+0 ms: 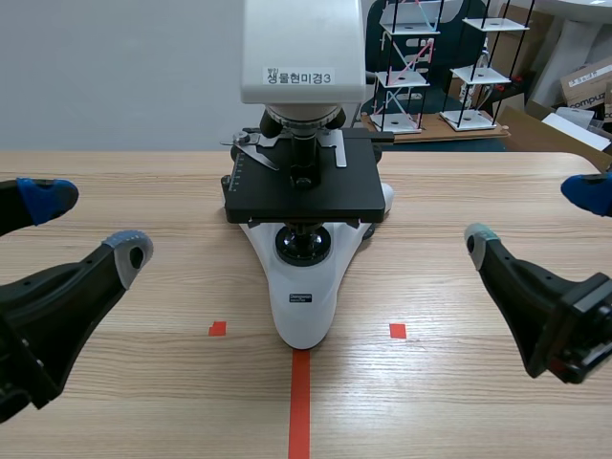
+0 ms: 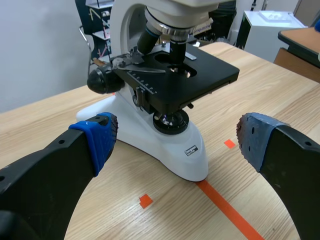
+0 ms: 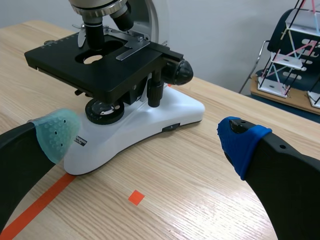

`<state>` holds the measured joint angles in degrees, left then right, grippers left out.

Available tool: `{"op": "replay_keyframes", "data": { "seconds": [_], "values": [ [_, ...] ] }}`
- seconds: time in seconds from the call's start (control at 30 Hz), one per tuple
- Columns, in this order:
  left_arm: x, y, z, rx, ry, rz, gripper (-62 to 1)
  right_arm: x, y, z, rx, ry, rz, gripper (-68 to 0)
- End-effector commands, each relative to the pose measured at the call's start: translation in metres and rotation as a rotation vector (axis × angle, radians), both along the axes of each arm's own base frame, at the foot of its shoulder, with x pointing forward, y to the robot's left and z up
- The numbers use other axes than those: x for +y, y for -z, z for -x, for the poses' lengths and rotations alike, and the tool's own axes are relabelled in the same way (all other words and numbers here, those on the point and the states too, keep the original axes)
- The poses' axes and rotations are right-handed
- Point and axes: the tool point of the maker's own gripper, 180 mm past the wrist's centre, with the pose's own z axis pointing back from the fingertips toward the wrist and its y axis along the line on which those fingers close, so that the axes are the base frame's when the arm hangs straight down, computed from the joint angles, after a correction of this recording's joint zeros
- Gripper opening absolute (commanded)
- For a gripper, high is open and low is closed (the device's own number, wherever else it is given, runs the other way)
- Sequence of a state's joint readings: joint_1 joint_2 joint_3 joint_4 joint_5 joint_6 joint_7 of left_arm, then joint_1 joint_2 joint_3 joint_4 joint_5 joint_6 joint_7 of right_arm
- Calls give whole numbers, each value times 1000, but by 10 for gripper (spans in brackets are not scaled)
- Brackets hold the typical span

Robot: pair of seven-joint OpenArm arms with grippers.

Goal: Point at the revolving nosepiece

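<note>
**Left gripper** [image 1: 88,225]: fingers spread wide, holding nothing and touching nothing. It hangs low over the table [image 1: 478,402], on the side of its left edge and toward the near edge. Blue pad [image 2: 97,137] on one finger, grey-blue pad [image 2: 255,142] on the other.

**Right gripper** [image 1: 534,215]: likewise spread wide, empty and in contact with nothing. It sits on the side of the right edge, at about the same depth as its partner. One pale green pad [image 3: 55,132], one blue pad [image 3: 240,142].

**Microscope** [image 1: 304,296]: white body, upright midway between the left and right edges. The nose of its base rests on the end of the orange-red tape line [image 1: 300,411]. It lies ahead of both grippers and between them, apart from each.

**Stage** [image 1: 304,191]: black, level plate above the base.

**Revolving nosepiece** [image 1: 304,117]: ringed turret under the white head, directly above the stage. Its objectives [image 2: 175,50] point down, so the long axis runs roughly vertical. From either gripper it lies inward, higher, and toward the far edge.

**Assessment**: neither arm looks clearly nearer, as the two flank the microscope about evenly. The pointing move probably calls for a rise above stage level and then a reach inward, staying clear of the stage edge and clips.

**Beyond the far edge**: a rack of small white shelves [image 1: 478,72].
</note>
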<state>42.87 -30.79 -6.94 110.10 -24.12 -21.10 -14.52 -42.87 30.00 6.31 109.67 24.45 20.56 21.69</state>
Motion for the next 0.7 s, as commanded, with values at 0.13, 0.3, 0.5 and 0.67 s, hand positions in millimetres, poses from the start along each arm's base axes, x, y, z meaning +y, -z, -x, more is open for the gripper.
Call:
{"op": "replay_keyframes", "data": {
  "seconds": [0.13,0.3,0.5,0.67],
  "values": [
    [-1,-6,0,-15,-1,18,-103,1,-10,-1,-34,-8,-8,-71],
    [-1,-5,0,-15,0,14,-103,1,-11,-1,-35,-8,-9,-71],
    [-1,-5,0,-15,0,13,-103,1,-11,-1,-35,-8,-9,-71],
    [-1,-5,0,-15,0,13,-103,1,-11,-1,-35,-8,-9,-71]
  ]
}}
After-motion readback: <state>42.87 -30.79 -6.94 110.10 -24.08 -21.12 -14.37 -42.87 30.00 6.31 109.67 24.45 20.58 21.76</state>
